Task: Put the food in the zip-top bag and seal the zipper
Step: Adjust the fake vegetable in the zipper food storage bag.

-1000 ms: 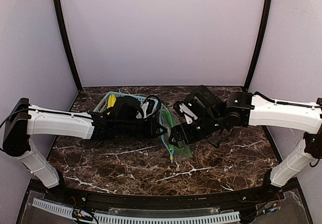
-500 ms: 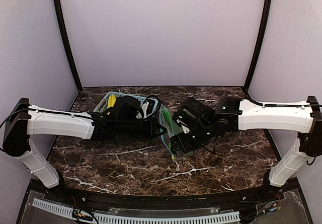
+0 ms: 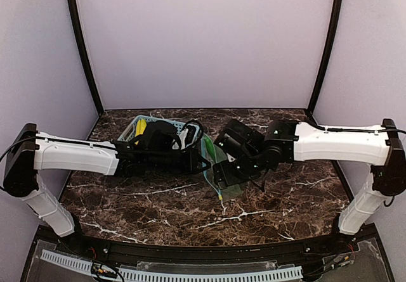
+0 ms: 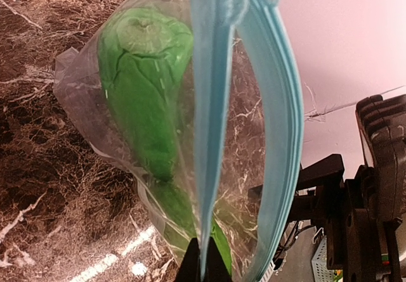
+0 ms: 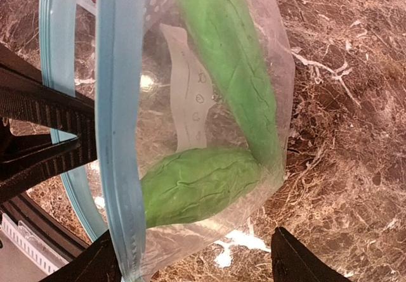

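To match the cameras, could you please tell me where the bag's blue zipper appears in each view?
Top external: zipper near the picture's centre.
Left wrist: zipper mid-frame, running top to bottom.
Right wrist: zipper upright at left.
Shared landmark: green cucumber pieces inside the bag.

No legible text anywhere

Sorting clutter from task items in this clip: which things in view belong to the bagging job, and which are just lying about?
Job: bag; zipper; two cucumbers inside the bag; left hand pinching the zipper; open right hand.
Lying about: basket holding the banana.
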Tool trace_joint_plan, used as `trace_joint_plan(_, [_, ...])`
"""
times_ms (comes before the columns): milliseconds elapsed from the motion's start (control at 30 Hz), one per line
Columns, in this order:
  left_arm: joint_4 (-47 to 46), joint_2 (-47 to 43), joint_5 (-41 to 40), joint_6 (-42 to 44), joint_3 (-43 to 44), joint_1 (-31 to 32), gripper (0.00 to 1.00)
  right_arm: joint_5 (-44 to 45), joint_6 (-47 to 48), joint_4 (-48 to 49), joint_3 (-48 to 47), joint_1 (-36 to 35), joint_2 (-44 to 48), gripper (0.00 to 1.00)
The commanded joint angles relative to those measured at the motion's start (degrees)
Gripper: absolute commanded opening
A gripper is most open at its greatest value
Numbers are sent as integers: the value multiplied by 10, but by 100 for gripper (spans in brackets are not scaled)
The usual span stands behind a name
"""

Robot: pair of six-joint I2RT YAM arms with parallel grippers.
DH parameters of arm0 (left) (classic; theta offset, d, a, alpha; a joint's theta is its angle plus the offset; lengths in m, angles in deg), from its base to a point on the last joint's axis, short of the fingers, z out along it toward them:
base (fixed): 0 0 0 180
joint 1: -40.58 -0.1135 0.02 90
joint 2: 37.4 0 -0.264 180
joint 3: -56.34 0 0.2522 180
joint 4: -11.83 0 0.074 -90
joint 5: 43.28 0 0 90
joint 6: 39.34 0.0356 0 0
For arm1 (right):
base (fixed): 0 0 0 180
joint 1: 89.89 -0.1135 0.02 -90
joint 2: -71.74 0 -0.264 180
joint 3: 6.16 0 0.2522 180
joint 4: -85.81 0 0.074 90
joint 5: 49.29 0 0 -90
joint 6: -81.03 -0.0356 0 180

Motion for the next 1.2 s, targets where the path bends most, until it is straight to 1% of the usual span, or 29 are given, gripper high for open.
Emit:
trace_joint_plan(0, [-3,-30,7,2,-9,-3,1,35,-19,4,-14,0,-9,76])
trace_joint_plan(167, [-3,-38,11,0,-11,-3,1,43,-20,8,-18,9,-20,71])
trace_joint_plan(267, [-3,-39,14,0,-12,-4,1,46,-19,12,-20,14,-28,65])
trace_joint_plan(567, [-10,-37,28,-5,-15,-3,1,56,-7,35,-23,34,-47,55])
trace_joint_plan(900, [-16,-44,28,-10,-26,-3,1,51,9,56,-31,52,-77,52])
trace_joint_plan(1100, [-5,-47,11,-6,-28,-6,1,51,10,56,-34,53,-58,51])
trace_joint_plan(1167, [-5,-49,7,-8,-29,-9,1,44,12,56,-33,52,-46,53])
